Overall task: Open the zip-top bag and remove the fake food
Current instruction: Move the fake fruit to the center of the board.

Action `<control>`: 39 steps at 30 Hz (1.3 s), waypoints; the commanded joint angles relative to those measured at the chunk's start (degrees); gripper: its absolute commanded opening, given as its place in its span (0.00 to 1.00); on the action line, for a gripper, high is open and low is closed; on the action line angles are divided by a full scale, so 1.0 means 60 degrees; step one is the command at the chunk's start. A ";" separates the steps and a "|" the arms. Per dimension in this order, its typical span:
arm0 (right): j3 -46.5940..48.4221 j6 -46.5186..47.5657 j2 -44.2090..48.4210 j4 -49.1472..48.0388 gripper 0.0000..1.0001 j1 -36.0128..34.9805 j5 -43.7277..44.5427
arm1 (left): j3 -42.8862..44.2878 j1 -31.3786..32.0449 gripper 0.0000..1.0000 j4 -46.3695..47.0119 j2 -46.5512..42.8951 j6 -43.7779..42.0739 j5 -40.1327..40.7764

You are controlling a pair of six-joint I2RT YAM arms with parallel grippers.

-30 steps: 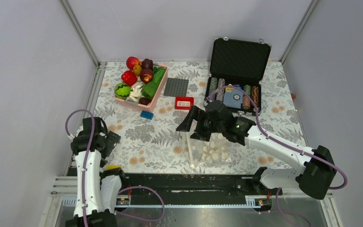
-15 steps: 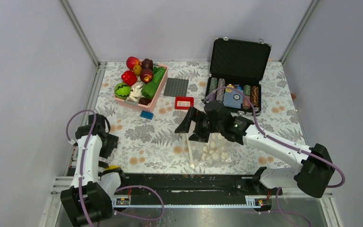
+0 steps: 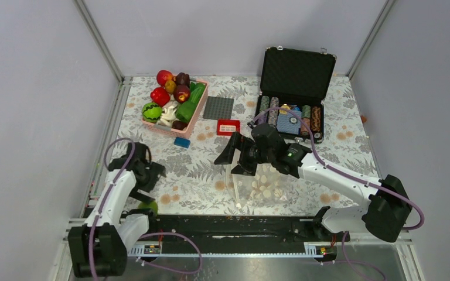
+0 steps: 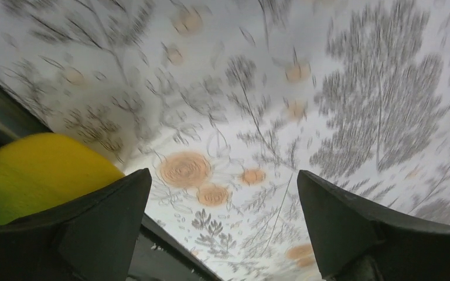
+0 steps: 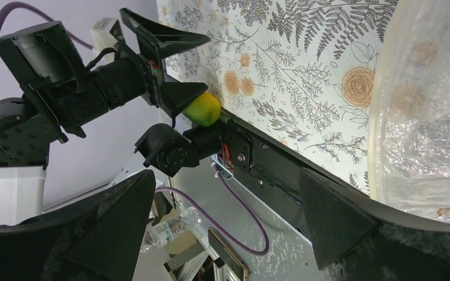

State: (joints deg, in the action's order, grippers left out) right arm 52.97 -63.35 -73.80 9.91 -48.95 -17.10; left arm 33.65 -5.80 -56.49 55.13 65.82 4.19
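1. Writing: the red card [image 3: 228, 126] had a white label, too small to read. Print on the blue deck in the poker-chip case [image 3: 297, 70] wasn't legible either. No brand readable in any view.
2. My left claw [image 3: 154, 175] sat low over the floral tablecloth [image 4: 351, 105] at near left, jaws wide, nothing between them.
3. My right claw [image 3: 234, 159] was also spread wide and gripped nothing, over the far-left corner of the zip-top bag [image 3: 263, 187]. Contact: can't tell.
4. The bag lay on the cloth near the table's near edge, nearer than the case, cream dots showing.
5. Fake food [image 3: 173, 93] was piled in the pink basket [image 3: 194, 117] at far left. One yellow-green lemon [image 3: 148, 206] sat at the near-left edge by the black rail [image 5: 269, 170].
6. View differences:
   - Only the top view showed the basket, case and card.
   - The left wrist view was motion-blurred, with the lemon outside my left finger, not in the gap.
   - The right wrist view showed my left claw side-on, with the lemon just beside its lower fingertip and the bag's curved edge by my right finger.
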 commanded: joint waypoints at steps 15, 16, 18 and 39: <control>-0.0025 -0.0141 0.0145 -0.0643 1.00 0.0150 -0.0029 | 0.4278 0.4302 0.99 -0.0307 -0.0311 0.0063 0.1481; -0.0061 -0.0159 0.0159 -0.0682 1.00 0.0159 -0.0027 | 0.4417 0.4233 0.99 -0.0829 -0.0457 0.0161 0.1849; -0.0155 -0.0222 0.0169 -0.0849 1.00 0.0164 -0.0055 | 0.4560 0.3747 0.99 -0.1962 -0.0607 0.0355 0.2313; -0.0914 -0.0865 0.0153 -0.2748 1.00 0.0216 -0.1189 | 0.1118 -0.0950 0.98 -0.2729 -0.0698 -0.0755 0.2030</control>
State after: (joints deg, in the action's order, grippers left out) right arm 47.99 -67.44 -73.76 -2.70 -48.38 -21.93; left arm 41.17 -12.19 -73.08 50.96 59.77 17.04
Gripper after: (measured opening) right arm 0.995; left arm 0.984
